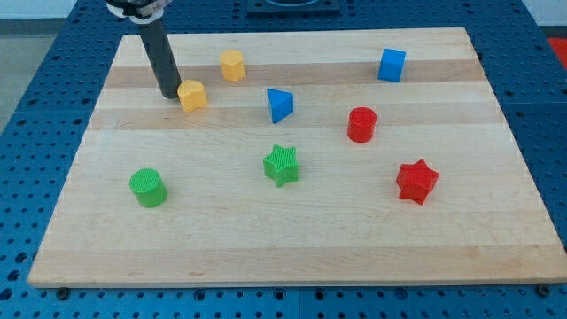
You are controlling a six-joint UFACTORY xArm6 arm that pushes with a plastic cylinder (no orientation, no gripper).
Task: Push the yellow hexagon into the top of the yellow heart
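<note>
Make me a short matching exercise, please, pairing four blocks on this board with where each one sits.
Blocks:
1. blue cube
2. green cylinder
3. red star
4. yellow block nearest my tip

Places:
A. lower left of the view
B. right beside the rod's end, upper left
C. upper right of the view
D. lower right of the view

Pairs: 1-C, 2-A, 3-D, 4-B
</note>
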